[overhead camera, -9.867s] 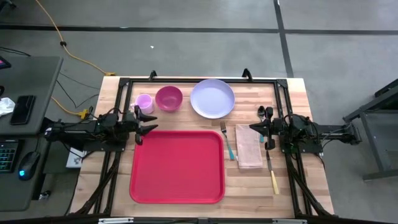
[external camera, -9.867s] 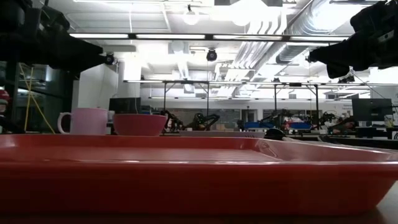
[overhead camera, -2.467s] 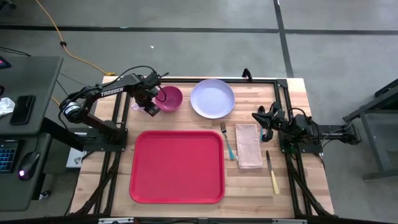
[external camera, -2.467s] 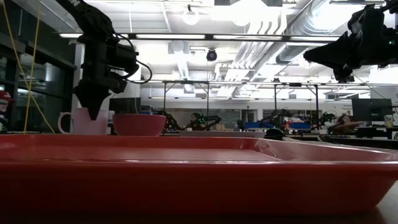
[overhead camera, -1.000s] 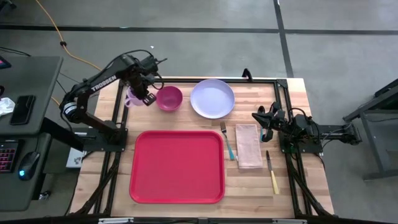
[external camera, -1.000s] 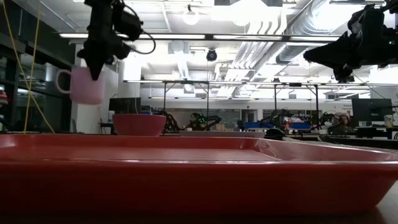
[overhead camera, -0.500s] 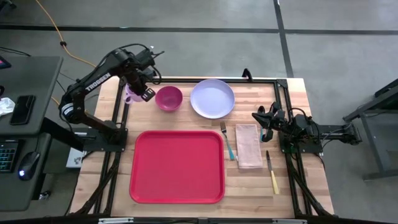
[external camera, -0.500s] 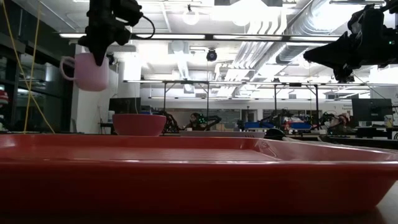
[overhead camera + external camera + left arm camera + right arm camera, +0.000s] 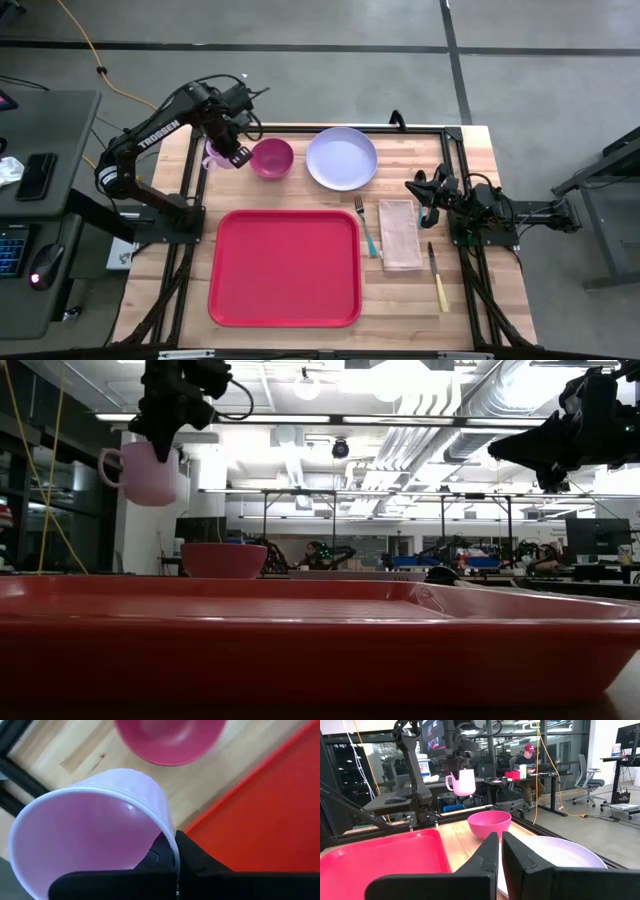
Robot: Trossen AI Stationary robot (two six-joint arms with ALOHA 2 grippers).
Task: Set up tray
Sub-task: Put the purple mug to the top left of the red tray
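Left hand [image 9: 160, 448] pinches pink mug's [image 9: 145, 472] rim, high above bowl [image 9: 223, 560] and tray [image 9: 285, 267].

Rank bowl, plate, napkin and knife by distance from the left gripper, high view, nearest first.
From the left gripper, shut on the pink mug at the table's far left:
1. Magenta bowl, right beside it.
2. Lavender plate, farther right along the far edge.
3. Tan napkin, right of the red tray.
4. Yellow-handled knife, near right.
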